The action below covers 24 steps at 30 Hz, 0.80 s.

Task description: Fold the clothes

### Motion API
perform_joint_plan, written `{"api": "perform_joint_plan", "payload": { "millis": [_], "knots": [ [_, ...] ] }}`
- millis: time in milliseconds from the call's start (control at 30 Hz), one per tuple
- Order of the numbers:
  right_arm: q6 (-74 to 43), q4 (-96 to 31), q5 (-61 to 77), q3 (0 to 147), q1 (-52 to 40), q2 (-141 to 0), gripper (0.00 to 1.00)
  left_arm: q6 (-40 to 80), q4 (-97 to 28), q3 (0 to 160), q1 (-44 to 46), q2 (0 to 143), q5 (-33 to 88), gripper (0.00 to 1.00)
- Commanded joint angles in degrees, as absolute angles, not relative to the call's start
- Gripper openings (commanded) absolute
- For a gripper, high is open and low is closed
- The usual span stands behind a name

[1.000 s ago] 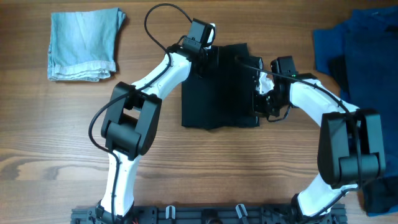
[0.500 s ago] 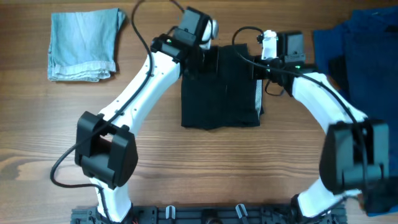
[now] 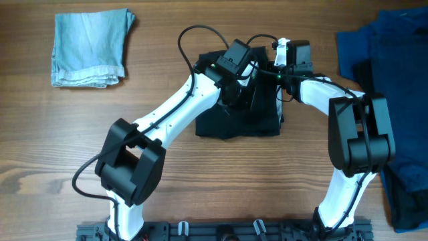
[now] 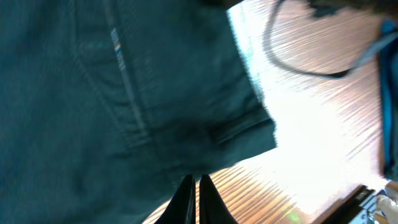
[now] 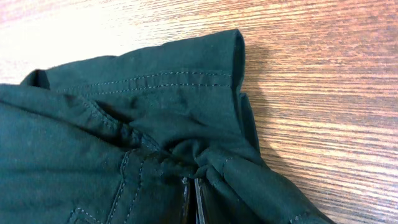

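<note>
The black shorts (image 3: 234,122) lie folded into a rough square at the table's middle, their far edge on the table. My left gripper (image 3: 233,96) is over the shorts' middle, a little right of centre. In the left wrist view its fingertips (image 4: 194,182) are pressed together above the lying shorts (image 4: 93,93), with wood below them. My right gripper (image 3: 266,82) is at the far right corner. In the right wrist view it (image 5: 191,183) is shut on a gathered fold of the shorts (image 5: 155,106) beside a stitched seam.
A folded pale-blue denim piece (image 3: 90,48) lies at the far left. A heap of dark-blue and black cloth (image 3: 388,60) covers the right edge, and its blue shows in the left wrist view (image 4: 390,93). A black cable (image 4: 298,62) loops over the wood.
The left gripper rose from the shorts' far edge, swung right and nearer to over their middle, and closed. The right gripper went from the shorts' right side to the far right corner.
</note>
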<state>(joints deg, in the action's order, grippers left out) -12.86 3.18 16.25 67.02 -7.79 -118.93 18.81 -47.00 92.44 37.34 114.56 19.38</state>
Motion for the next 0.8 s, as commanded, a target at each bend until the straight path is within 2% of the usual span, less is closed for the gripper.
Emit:
{"api": "perform_joint_plan", "payload": {
  "millis": [0, 133, 200, 333, 467, 667, 767],
  "knots": [
    [-19.55, 3.05, 14.39, 67.26, -7.88, -121.73, 0.04, 21.76, -49.1, 90.96, 34.98, 115.15, 18.39, 0.04],
    [-21.85, 4.34, 12.84, 67.26, -7.81, -121.73, 0.04, 27.7, -47.75, 85.49, 34.65, 115.15, 18.46, 0.04],
    [-23.7, 3.88, 12.84, 67.26, -7.81, -121.73, 0.04, 34.54, -45.82, 82.26, 34.54, 115.15, 20.18, 0.04],
    [-25.65, 3.62, 13.54, 67.26, -7.86, -121.73, 0.04, 39.75, -35.42, 79.83, 33.8, 115.15, 41.74, 0.04],
    [-25.58, 2.44, 13.52, 67.26, -7.86, -121.73, 0.04, 41.23, -28.86, 79.83, 34.02, 115.15, 53.28, 0.04],
    [-25.52, 2.28, 13.5, 67.26, -7.86, -121.73, 0.04, 41.87, -27.4, 79.13, 34.02, 115.28, 54.13, 0.04],
    [-25.54, 2.31, 13.5, 67.26, -7.86, -121.73, 0.04, 44.1, -22.7, 76.18, 34.02, 115.31, 53.74, 0.04]
  ]
}}
